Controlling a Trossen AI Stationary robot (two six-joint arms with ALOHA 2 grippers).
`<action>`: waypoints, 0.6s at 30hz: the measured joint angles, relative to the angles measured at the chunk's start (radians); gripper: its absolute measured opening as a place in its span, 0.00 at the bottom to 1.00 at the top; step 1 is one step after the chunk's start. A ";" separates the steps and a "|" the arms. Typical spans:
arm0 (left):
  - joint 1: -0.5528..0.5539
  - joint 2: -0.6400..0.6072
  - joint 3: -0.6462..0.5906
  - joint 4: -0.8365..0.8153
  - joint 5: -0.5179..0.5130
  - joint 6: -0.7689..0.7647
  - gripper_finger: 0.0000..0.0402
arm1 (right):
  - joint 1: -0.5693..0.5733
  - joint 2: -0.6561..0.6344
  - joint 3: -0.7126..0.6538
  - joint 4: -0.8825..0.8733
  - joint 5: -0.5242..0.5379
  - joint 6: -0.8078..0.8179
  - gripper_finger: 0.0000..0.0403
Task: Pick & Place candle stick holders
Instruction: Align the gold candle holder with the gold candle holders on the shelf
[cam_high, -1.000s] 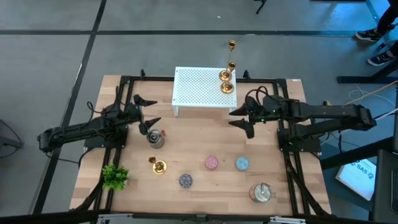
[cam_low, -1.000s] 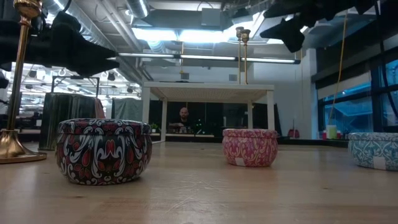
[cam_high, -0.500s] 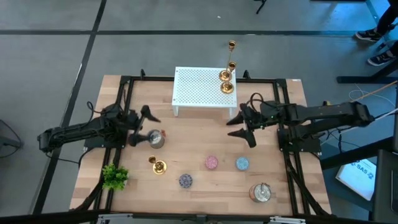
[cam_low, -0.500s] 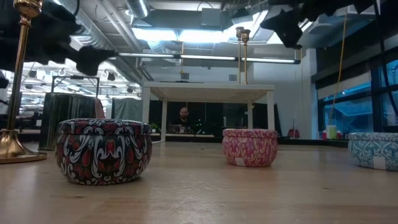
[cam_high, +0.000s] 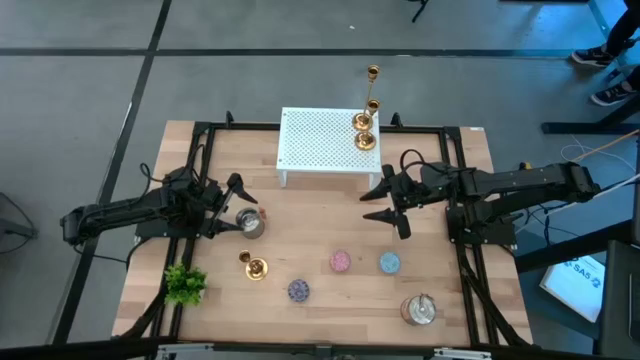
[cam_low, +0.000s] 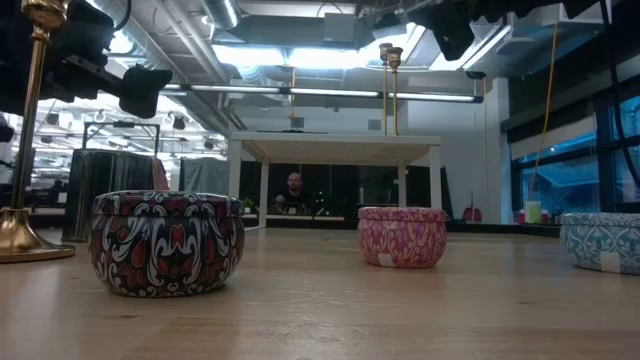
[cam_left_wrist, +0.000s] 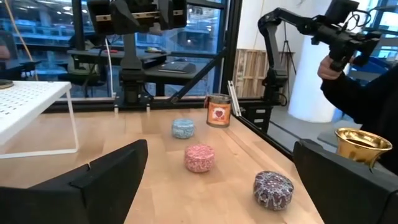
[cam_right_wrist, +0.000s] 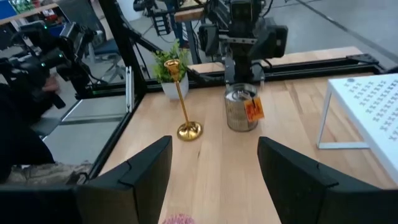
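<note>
Two gold candle stick holders (cam_high: 364, 135) stand on their round bases on the white perforated rack (cam_high: 320, 145) at the back. A third (cam_high: 253, 266) stands on its base on the table at the near left; it also shows in the right wrist view (cam_right_wrist: 184, 102) and the low view (cam_low: 24, 140). My left gripper (cam_high: 232, 207) is open and empty above the table, just left of a silver tin (cam_high: 251, 222). My right gripper (cam_high: 384, 203) is open and empty, right of the table's middle, near the rack's right front leg.
Flat round tins lie near the front: pink (cam_high: 340, 261), blue (cam_high: 389, 262), purple (cam_high: 298, 290). A second silver tin (cam_high: 420, 309) stands at the near right and a small green plant (cam_high: 185, 284) at the near left. Bare wood lies between the grippers.
My left gripper has moved toward the table's near edge and turned, ending beside the silver tin. My right gripper has moved a little toward the near edge and toward the table's left. Both have stayed open and empty. No object has moved.
</note>
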 joint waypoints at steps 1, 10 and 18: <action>-0.001 0.000 0.000 -0.003 0.001 -0.012 1.00 | 0.000 0.000 0.000 0.004 0.000 0.000 0.60; -0.008 0.000 0.000 0.016 -0.005 -0.175 1.00 | 0.000 0.000 0.000 0.027 0.059 0.089 0.60; -0.042 0.000 0.000 0.069 0.107 -0.208 1.00 | 0.000 0.000 0.000 0.033 0.137 0.121 0.60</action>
